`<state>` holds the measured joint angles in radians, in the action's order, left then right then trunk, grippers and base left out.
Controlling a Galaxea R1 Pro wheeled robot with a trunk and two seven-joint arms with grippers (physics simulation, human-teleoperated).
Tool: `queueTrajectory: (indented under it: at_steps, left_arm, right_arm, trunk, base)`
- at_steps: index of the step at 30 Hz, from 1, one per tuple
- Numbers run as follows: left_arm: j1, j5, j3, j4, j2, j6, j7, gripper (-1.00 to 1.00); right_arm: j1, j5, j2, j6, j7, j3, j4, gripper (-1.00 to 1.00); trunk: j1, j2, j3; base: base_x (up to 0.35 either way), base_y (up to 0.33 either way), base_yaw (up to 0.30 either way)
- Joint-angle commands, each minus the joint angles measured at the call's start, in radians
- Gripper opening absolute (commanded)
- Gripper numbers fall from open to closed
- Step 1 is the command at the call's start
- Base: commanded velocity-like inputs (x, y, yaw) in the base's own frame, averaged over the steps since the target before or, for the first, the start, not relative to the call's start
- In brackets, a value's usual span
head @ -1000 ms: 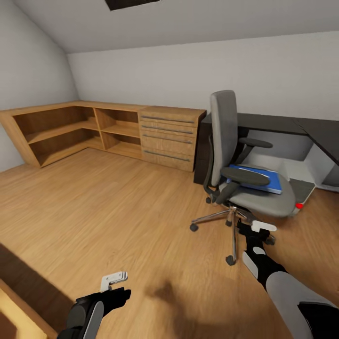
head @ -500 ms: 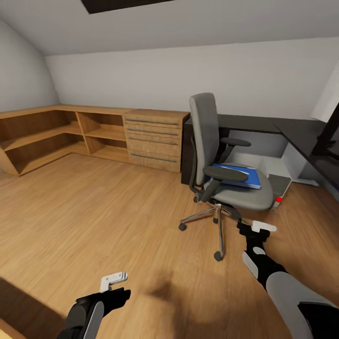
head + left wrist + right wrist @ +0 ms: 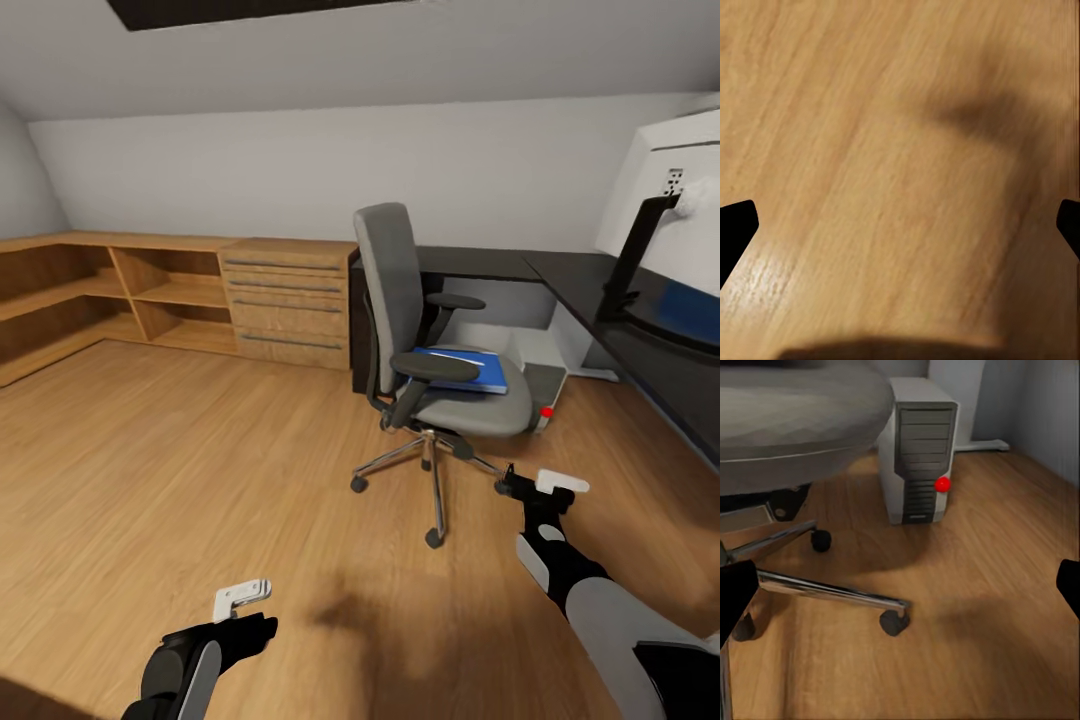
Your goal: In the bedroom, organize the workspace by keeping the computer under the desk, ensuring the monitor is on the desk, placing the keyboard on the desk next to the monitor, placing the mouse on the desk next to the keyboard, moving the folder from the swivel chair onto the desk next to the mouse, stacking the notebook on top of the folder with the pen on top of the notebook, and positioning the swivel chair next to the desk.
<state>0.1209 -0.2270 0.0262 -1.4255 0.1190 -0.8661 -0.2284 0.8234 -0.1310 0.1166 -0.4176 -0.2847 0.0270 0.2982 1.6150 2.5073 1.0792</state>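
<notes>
The grey swivel chair (image 3: 400, 300) stands mid-floor on its chrome base (image 3: 832, 592), with the blue folder (image 3: 462, 368) lying flat on its seat. Behind it runs the black-topped desk (image 3: 480, 265), which turns along the right wall. The monitor (image 3: 665, 190) stands on that right stretch, white back toward me. The light grey computer (image 3: 545, 385) (image 3: 919, 450) sits on the floor under the desk, a red light on its front. My right gripper (image 3: 545, 485) (image 3: 900, 592) hangs open just short of the chair base. Low over bare floor, my left gripper (image 3: 240, 598) (image 3: 900, 225) is open and holds nothing.
Light-wood shelf units (image 3: 90, 290) and a drawer unit (image 3: 285, 300) line the far wall at the left. Wide wood floor (image 3: 180, 470) lies between me and them. The chair's castors (image 3: 892, 622) spread across the floor in front of the computer.
The whole view has swung to the right: chair and shelves have slid left in the picture and the monitor has come into sight. Both arms keep their places in the picture.
</notes>
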Motion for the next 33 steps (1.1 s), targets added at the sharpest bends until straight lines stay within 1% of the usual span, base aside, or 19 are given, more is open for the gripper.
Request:
queueTrajectory:
  at_steps: [1,16,22,33]
  left_arm:
    - [0.000,-0.011,0.001,-0.001,0.001,-0.004,-0.008,1.00]
    - [0.000,-0.011,0.001,-0.001,0.001,-0.002,-0.006,1.00]
    - [0.000,-0.011,0.000,-0.001,0.001,-0.002,-0.006,1.00]
    - [0.000,-0.011,0.000,-0.001,0.001,-0.002,-0.004,1.00]
  right_arm:
    - [0.001,-0.011,0.000,-0.006,0.003,-0.001,-0.001,1.00]
    - [0.001,-0.010,0.003,-0.006,0.001,0.000,0.002,1.00]
    - [0.000,-0.010,0.002,-0.008,0.001,0.000,0.002,1.00]
    - [0.000,-0.010,0.000,-0.028,0.003,-0.001,0.003,1.00]
  trunk:
    - [0.000,0.000,0.000]
    - [0.000,0.000,-0.011]
    - [0.000,0.000,-0.012]
    - [0.000,0.000,-0.012]
  base:
    - [0.000,0.000,-0.258]
    - [0.000,0.000,-0.257]
    - [0.000,0.000,-0.069]
    - [0.020,0.000,-0.008]
